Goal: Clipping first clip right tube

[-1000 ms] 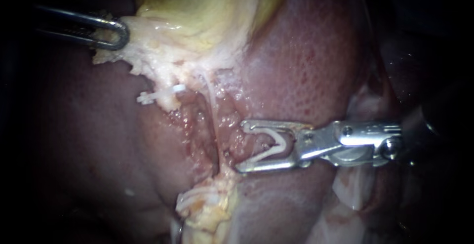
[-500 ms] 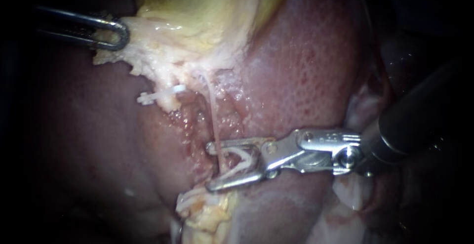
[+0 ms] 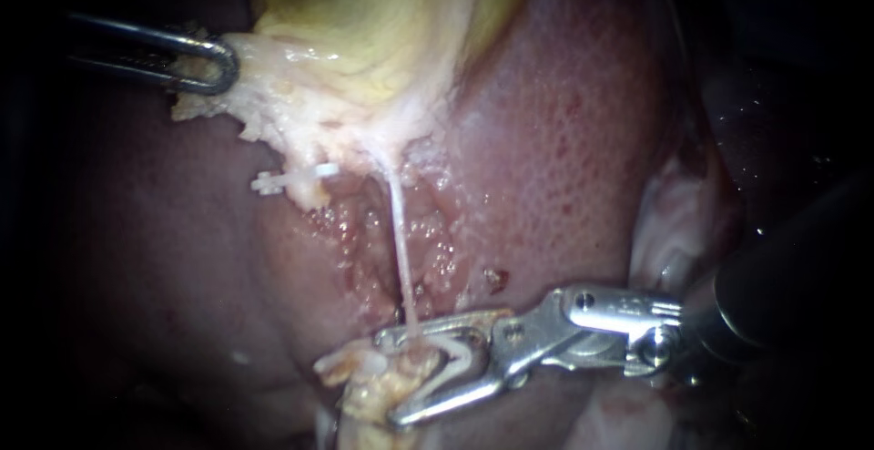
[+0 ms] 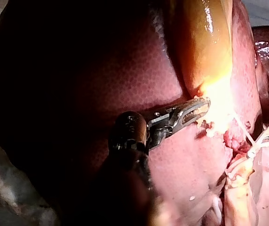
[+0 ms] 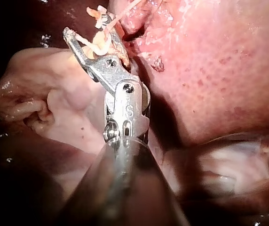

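Note:
My left instrument (image 3: 211, 63) comes in at the upper left, its jaws shut on the pale fatty tissue (image 3: 273, 76) at the gallbladder's (image 3: 364, 13) lower end. The right tube (image 3: 399, 240) is a thin pale strand running down over the raw liver bed. My right instrument (image 3: 393, 377) holds a white clip (image 3: 453, 357) between its spread jaws. These straddle the tube's lower end, where it meets a fatty lump (image 3: 382, 386). In the right wrist view the jaws (image 5: 87, 26) carry the clip (image 5: 97, 44). The left wrist view shows the left jaws (image 4: 201, 107) on the tissue.
Another white clip (image 3: 293, 177) sits on the stub to the left of the tube. Liver (image 3: 564, 122) surrounds the field on both sides. A pale fold of tissue (image 3: 669, 222) lies just above the right instrument's wrist.
My right instrument has moved left and down: from beside the tube, to straddling it, to its lower end at the fatty lump. The tube now looks straighter. The left instrument has held still.

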